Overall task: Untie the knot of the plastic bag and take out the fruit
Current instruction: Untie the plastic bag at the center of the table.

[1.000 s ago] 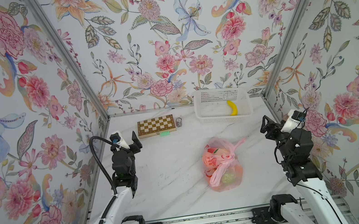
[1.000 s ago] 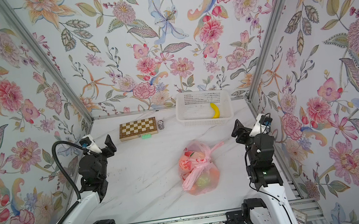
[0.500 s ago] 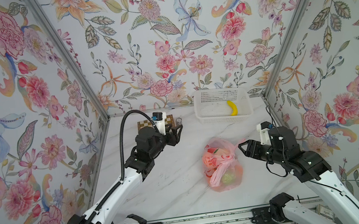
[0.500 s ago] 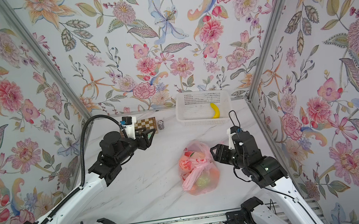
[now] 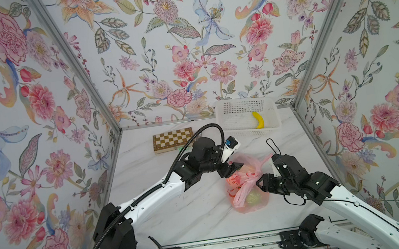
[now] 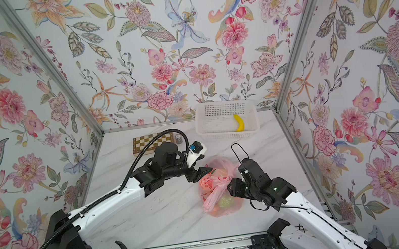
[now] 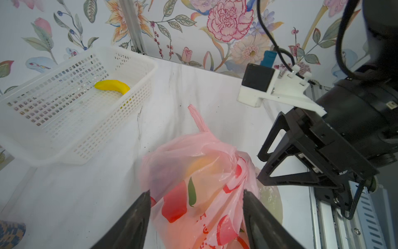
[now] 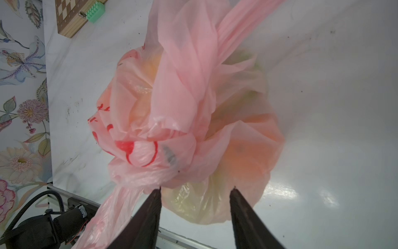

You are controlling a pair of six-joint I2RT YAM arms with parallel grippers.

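The pink plastic bag (image 5: 247, 190) (image 6: 219, 196) lies on the marble table, right of centre. Its knot (image 8: 170, 129) (image 7: 234, 155) is a twisted bunch on top, with one handle trailing away on each side. Fruit shows through the film: a green one (image 5: 252, 198) and an orange one (image 8: 243, 159). My left gripper (image 5: 233, 168) (image 7: 196, 194) is open over the bag's far left side, with printed film between its fingers. My right gripper (image 5: 261, 182) (image 8: 196, 189) is open at the bag's right side, its tips just short of the knot.
A white perforated basket (image 5: 246, 106) with a yellow banana (image 5: 258, 119) stands at the back right. A folded chessboard (image 5: 172, 139) lies at the back, with a green block (image 8: 95, 9) beside it. Flowered walls close three sides.
Both arms have swung in from the table's sides to the bag. The left came across from the left edge and the right from the right edge. The bag has not shifted.
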